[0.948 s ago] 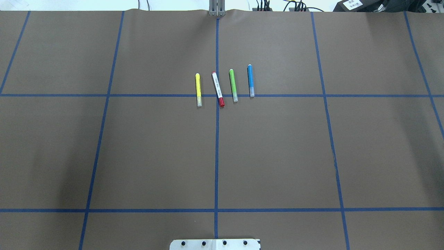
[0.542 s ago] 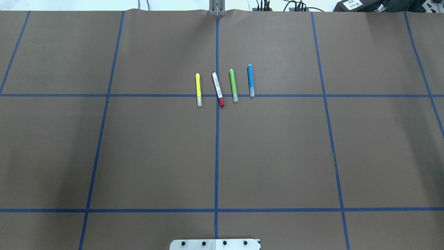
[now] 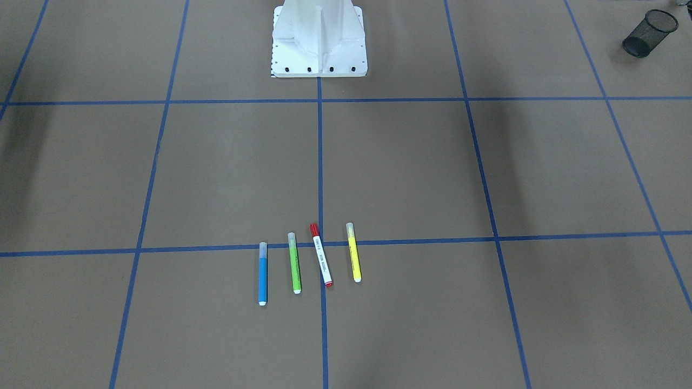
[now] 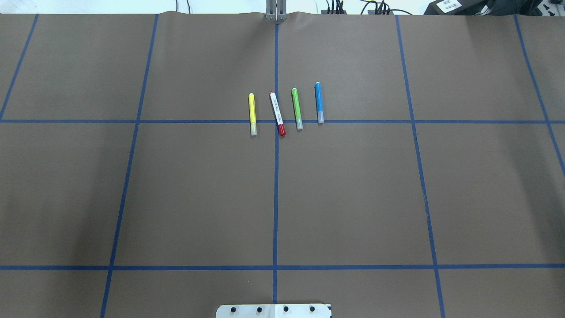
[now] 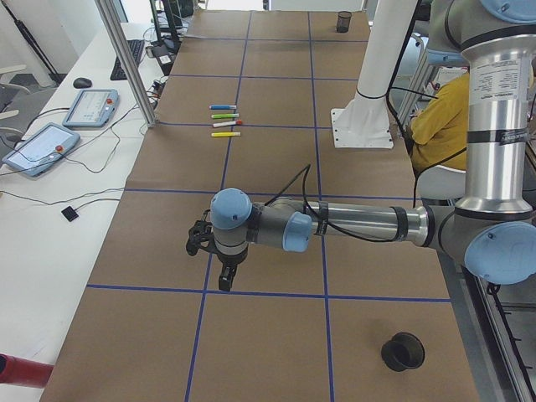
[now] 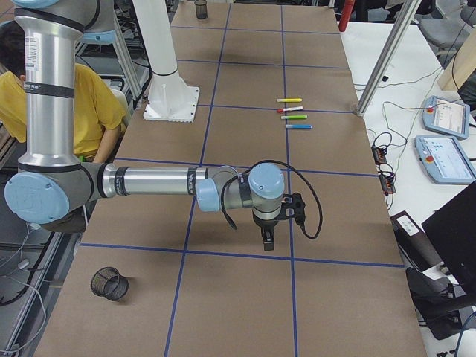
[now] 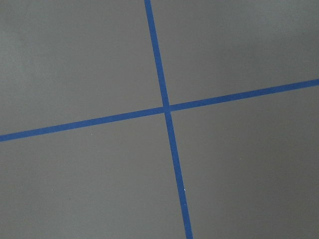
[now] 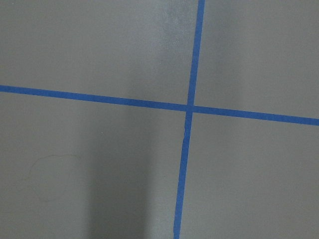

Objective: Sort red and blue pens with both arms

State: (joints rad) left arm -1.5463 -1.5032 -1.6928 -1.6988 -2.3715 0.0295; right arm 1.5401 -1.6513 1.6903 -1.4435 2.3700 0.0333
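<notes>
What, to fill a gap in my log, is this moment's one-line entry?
red pen: on table, ungrasped; blue pen: same; left end effector: far from both, state unclear; right end effector: likewise

Overhead: behind the robot, facing forward and down, robot base [image 4: 273, 310] at the bottom edge, red pen [image 4: 277, 113] and blue pen [image 4: 318, 102] mid-distance. Front-facing: opposite side, steep down, base at top. It shares both pens with overhead, order mirrored. Exterior left and right: at the table ends, looking along the table, wide. Left arm [image 5: 360, 224] is near in one, right arm [image 6: 149, 181] in the other, pens small beyond. Wrist cams: close, facing down. Left sees a tape crossing [image 7: 166, 108], right sees another crossing [image 8: 189, 107].
</notes>
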